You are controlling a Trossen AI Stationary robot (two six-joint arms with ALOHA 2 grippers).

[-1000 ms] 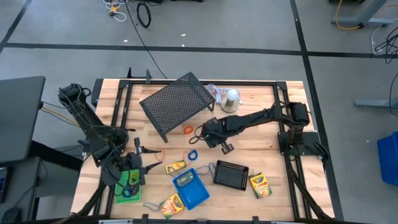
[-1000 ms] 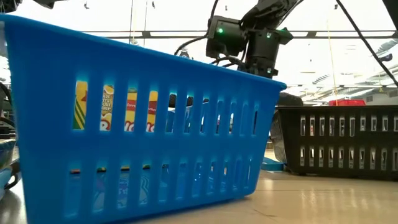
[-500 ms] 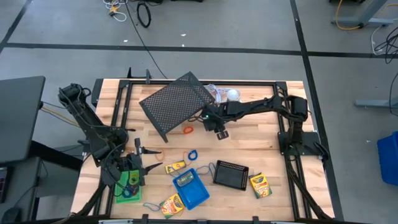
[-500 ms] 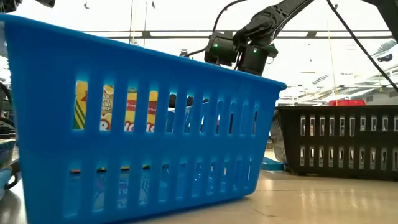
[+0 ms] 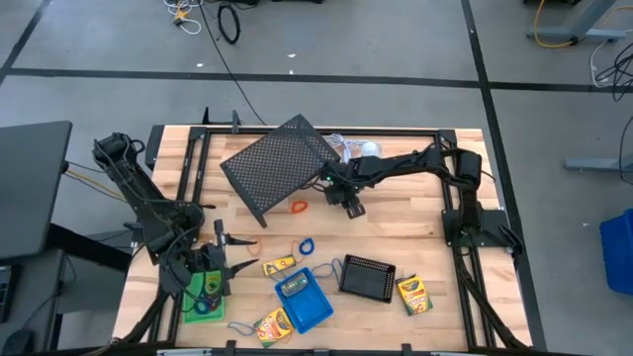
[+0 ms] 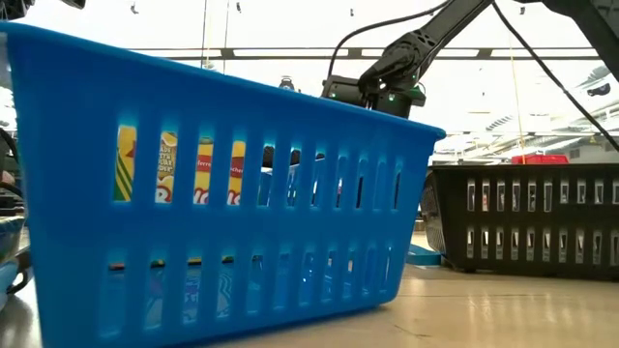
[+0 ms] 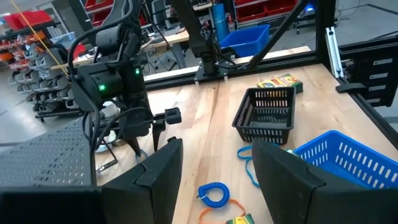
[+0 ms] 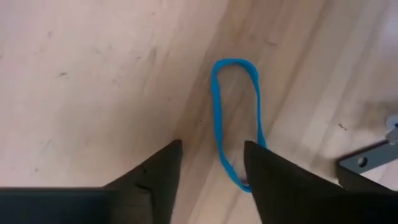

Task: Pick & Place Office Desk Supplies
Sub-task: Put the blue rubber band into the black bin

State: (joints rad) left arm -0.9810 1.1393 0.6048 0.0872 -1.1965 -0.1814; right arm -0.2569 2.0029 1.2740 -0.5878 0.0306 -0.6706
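**Wood table, blue loop at the right gripper's tips**

Pale wood table [image 5: 396,237] under both arms, grey floor all round. Right gripper [image 8: 211,149] low over the bare wood, close by the edge of the big black mesh rack [image 5: 277,163]. Two dark fingers [image 8: 155,174] spread apart, holding nothing.

Thin blue loop [image 8: 215,118] flat on the wood, pulled long and narrow. Long way runs straight out from the gripper. Near end lies between the two finger tips, closer to one finger and partly hidden by it. Far, rounded end points away from the gripper. Cannot tell if the finger touches the loop.

Orange loop [image 5: 298,207] off to one side of the right gripper, beside the rack's foot. Curly blue loop [image 5: 306,245], black mesh tray [image 5: 367,278] and blue tray [image 5: 304,302] farther off, toward the table's front edge.

Left gripper [image 5: 220,259] waits at the front left of the table, just by the green tray [image 5: 205,297], fingers apart and empty.
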